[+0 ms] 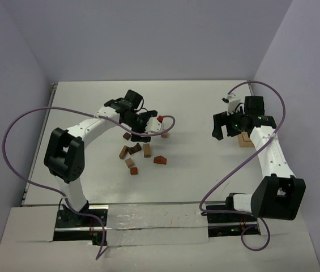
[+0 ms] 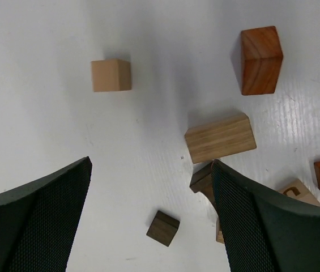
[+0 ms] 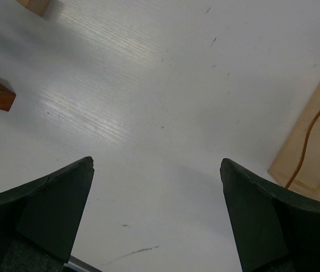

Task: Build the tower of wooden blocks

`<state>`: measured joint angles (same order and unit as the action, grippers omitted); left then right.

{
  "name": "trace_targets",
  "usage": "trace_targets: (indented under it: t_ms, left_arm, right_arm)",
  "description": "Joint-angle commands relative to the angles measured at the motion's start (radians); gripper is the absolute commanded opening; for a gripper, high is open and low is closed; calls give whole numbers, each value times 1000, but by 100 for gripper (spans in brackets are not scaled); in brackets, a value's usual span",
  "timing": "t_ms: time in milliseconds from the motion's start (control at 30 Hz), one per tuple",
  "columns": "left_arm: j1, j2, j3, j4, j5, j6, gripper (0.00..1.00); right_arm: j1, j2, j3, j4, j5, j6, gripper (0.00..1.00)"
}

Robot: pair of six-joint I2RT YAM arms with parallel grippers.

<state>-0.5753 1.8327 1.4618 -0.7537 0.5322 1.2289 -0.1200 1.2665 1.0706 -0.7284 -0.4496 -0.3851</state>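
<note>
Tower unbuilt: wood blocks [image 2: 219, 137] lie loose on the desk [image 2: 46, 130] under the left end effector [image 2: 151, 164], which is released and partly hides several. Right end effector [image 3: 157, 161] is released and empty. A tan object [image 3: 312, 144], possibly a box, is cut off at the frame edge.

White table [image 1: 199, 102] between pale lilac walls [image 1: 148, 34].

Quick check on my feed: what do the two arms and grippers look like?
The left arm and right arm have white links and bulky black joint housings; a purple cable loops along each. The left gripper and right gripper have broad, black, tapering fingers; the left's pads show a fine mesh texture.
</note>
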Motion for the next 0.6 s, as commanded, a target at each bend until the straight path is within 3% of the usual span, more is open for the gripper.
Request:
trace_targets:
  t_ms: [0, 133, 200, 333, 567]
  left_arm:
    - [-43, 13, -27, -74, 33, 108, 92]
    - [-48, 46, 0, -80, 55, 2, 90]
    - [-51, 15, -68, 87, 46, -138, 90]
    - [-62, -52, -194, 259, -31, -350, 92]
    - [-61, -64, -244, 266, -54, -399, 99]
  right_arm:
    - [3, 7, -3, 12, 20, -15, 100]
    - [4, 18, -1, 13, 25, -17, 100]
    - [3, 17, -5, 17, 23, -20, 100]
    - [3, 16, -16, 24, 29, -24, 100]
    - [3, 27, -9, 24, 26, -23, 100]
